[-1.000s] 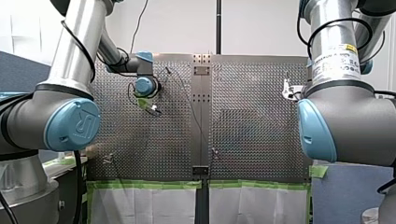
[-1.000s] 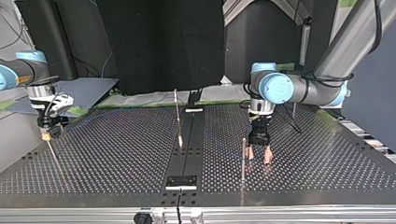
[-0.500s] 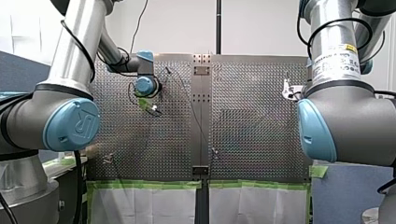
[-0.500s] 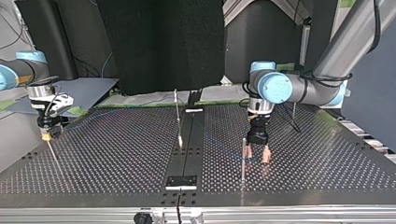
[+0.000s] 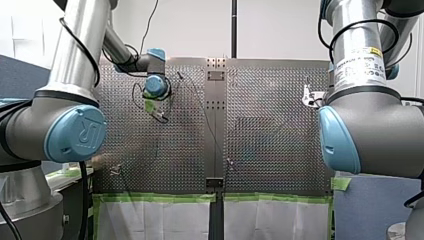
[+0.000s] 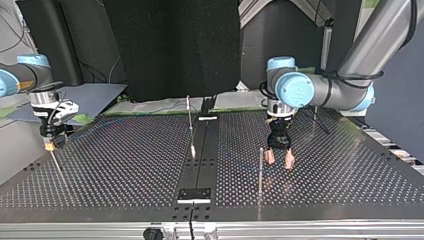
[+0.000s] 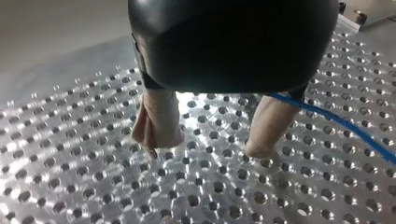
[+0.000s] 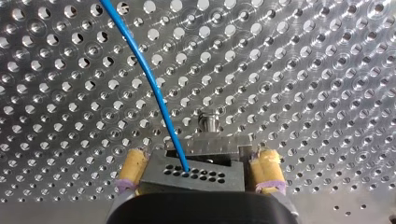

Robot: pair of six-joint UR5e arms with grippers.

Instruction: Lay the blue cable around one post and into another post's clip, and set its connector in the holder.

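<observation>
In the left wrist view my left gripper (image 7: 210, 147) is open, its beige fingers (image 7: 156, 126) just over the perforated plate with nothing between them. The blue cable (image 7: 336, 121) runs beside one finger. In the top view this gripper (image 6: 279, 161) hangs close beside a thin metal post (image 6: 260, 170). In the right wrist view my right gripper (image 8: 200, 175) is open, its yellow pads (image 8: 133, 168) flanking a dark perforated connector (image 8: 191, 173). The connector sits at a metal holder (image 8: 210, 140), and the cable (image 8: 154, 88) rises from it across the plate. This gripper (image 6: 48, 144) is at the top view's far left.
Another post (image 6: 190, 122) stands by the dark centre strip (image 6: 200, 165), and a third (image 6: 315, 117) behind my left arm. A small plate (image 6: 195, 195) lies on the strip near the table's edge. Green tape (image 5: 160, 198) lines the edge in the front view.
My left gripper has shifted a little away from the post and upward, and has turned slightly. My right arm has not moved.
</observation>
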